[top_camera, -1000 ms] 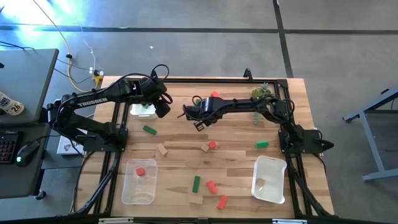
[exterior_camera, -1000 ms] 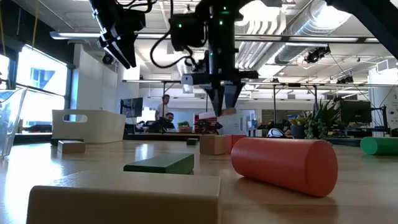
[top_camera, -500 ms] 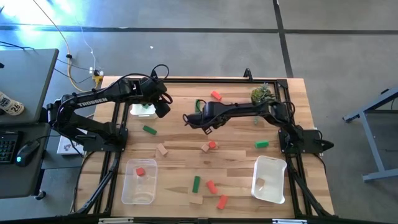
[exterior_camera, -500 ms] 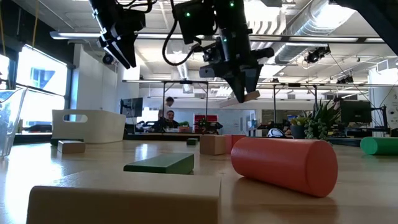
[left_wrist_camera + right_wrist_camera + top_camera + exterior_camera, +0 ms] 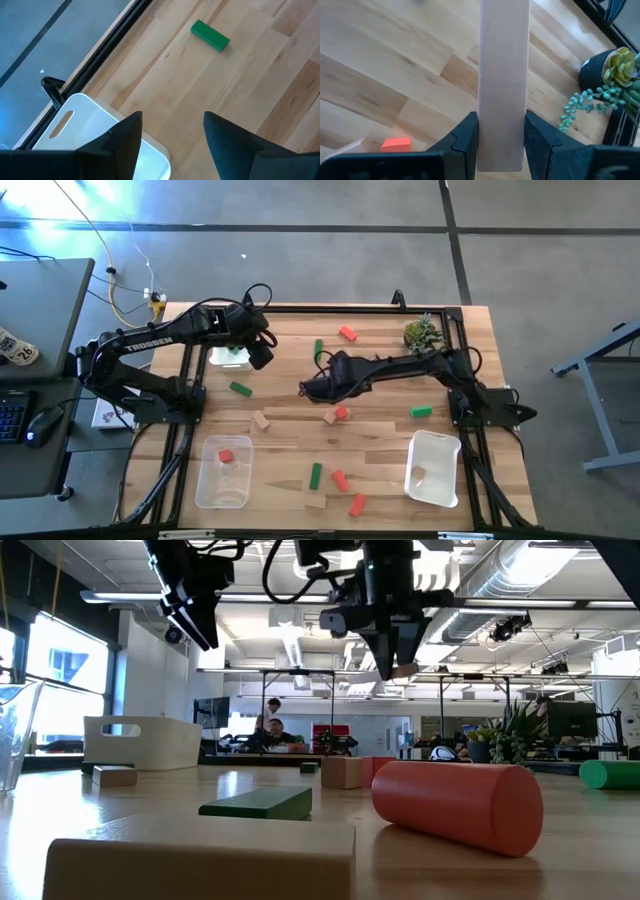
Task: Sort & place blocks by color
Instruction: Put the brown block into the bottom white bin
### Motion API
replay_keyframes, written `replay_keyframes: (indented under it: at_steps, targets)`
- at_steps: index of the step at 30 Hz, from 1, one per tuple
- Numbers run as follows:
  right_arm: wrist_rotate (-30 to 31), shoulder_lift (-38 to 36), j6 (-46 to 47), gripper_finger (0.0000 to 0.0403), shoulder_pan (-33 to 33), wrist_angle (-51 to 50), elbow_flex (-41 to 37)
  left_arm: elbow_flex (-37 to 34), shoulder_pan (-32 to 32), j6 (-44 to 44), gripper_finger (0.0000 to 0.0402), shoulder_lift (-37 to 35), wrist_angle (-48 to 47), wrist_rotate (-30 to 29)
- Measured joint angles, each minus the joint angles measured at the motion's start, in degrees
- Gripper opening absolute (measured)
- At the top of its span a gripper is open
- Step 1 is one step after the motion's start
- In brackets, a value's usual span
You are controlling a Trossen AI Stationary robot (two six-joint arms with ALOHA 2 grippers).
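a plain tan block point(image 5: 503, 75), a long bar of bare wood, sits pinched between the two dark fingers of the right claw point(image 5: 501, 142), which is clenched on it. that claw point(image 5: 312, 387) hangs above the middle of the table point(image 5: 380, 435), reaching in from the right side, and from table height it point(image 5: 392, 658) is well clear of the surface with the tan end poking out below the fingers.

just below it on the table lie a small tan block point(image 5: 329, 418) and a red cube point(image 5: 342, 412), touching or nearly so. a green block point(image 5: 420, 412) lies off to the right, another green one point(image 5: 319, 347) and a red one point(image 5: 348, 333) toward the far edge, near the little potted plant point(image 5: 420, 333).

the left claw point(image 5: 260, 354) hovers over the far left part of the table beside a white tray point(image 5: 229, 358), its fingers spread apart and gripping nothing, with a green bar point(image 5: 210, 35) lying on the wood ahead of it.

nearer the front edge, a tray on the left point(image 5: 205, 490) holds one red block point(image 5: 226, 456), and a tray on the right point(image 5: 450, 448) holds a tan one point(image 5: 420, 475). between them lie a green bar point(image 5: 316, 474), two red pieces point(image 5: 340, 479) point(image 5: 357, 503) and a tan block point(image 5: 316, 502).
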Motion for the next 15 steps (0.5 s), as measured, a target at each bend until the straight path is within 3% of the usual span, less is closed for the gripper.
replay_keyframes:
  at_steps: [7,15]
  targets:
    - [-0.5,-0.4,0.9,0.0097,1.9,0.1,-1.9,0.0,0.0,0.0,0.0198,0.0,-0.2,1.2]
    - [-9.7,-9.9,15.7,0.0097,6.8,0.0,-18.6,0.0,0.0,0.0,0.0198,0.0,-0.2,1.3]
